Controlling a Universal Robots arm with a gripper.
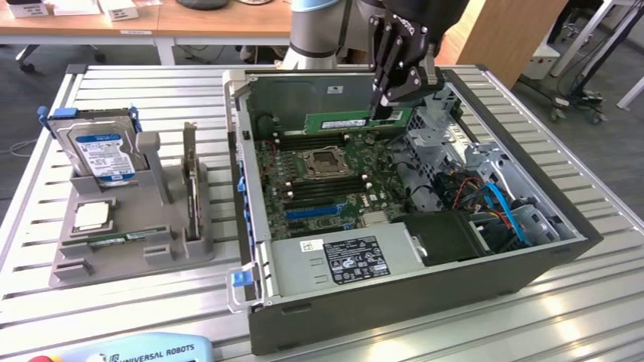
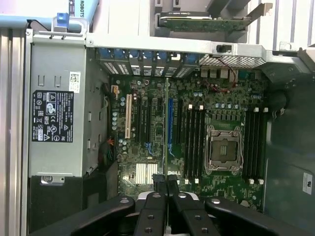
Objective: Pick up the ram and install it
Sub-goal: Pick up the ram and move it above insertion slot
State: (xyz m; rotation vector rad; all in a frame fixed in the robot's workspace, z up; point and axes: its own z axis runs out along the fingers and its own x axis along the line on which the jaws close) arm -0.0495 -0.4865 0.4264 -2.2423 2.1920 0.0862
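The ram (image 1: 348, 119) is a long green stick, held level above the motherboard (image 1: 317, 181) near the back wall of the open computer case (image 1: 403, 294). My gripper (image 1: 384, 113) comes down from above and is shut on the stick right of its middle in the exterior view. In the wrist view the black fingers (image 2: 158, 186) are pressed together on the ram (image 2: 165, 128), which is seen edge-on as a thin line over the board. Black memory slots (image 2: 194, 140) lie on both sides of the processor socket (image 2: 224, 150).
A grey holder (image 1: 131, 241) at the exterior view's left carries a blue-labelled hard drive (image 1: 101, 151), a silver processor chip (image 1: 93, 215) and an upright expansion card (image 1: 191, 188). Inside the case are the power supply (image 1: 342, 260) and drive cage (image 1: 448, 151) with cables. A teach pendant (image 1: 141, 351) lies at the front edge.
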